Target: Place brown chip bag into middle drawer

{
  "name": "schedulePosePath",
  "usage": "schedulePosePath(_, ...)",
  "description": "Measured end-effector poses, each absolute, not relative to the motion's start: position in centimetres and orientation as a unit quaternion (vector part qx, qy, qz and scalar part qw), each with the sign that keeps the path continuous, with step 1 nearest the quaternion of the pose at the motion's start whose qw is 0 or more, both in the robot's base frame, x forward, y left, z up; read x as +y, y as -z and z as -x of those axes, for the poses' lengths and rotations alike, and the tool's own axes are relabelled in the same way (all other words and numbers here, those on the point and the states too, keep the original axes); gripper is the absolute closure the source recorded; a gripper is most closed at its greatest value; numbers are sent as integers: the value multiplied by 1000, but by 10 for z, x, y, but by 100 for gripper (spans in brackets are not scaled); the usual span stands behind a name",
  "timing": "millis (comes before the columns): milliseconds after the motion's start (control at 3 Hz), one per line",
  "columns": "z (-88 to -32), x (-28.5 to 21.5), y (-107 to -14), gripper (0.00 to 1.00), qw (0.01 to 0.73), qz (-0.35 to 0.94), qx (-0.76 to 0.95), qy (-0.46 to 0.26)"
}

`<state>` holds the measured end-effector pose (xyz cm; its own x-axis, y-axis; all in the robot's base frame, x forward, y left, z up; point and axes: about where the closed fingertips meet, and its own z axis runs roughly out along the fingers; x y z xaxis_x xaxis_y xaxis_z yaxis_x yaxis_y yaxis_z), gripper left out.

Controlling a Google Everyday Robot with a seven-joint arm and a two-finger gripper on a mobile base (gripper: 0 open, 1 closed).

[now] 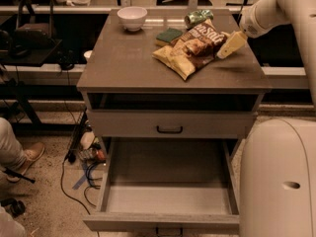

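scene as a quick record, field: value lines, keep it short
gripper: at the right edge of the brown chip bag, over the cabinet top; contact unclear
brown chip bag: lying on the cabinet top, right of centre
middle drawer: pulled open, bag not in it
upper drawer: shut
also on top: green sponge, green can, white bowl

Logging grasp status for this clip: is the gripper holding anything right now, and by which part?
Cannot be told. The gripper is at the right edge of the brown chip bag, which lies on the cabinet top.
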<state>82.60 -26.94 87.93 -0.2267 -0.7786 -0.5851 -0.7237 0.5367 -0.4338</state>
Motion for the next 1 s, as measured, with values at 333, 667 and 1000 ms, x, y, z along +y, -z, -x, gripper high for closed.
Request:
schedulePosePath(333, -829, -253, -868, 0, 393, 475, 787, 7)
schedulePosePath(667, -835, -248, -855, 26, 388, 456, 801, -10)
schedulePosePath(1000, -836, -249, -853, 49, 387, 443, 809, -15)
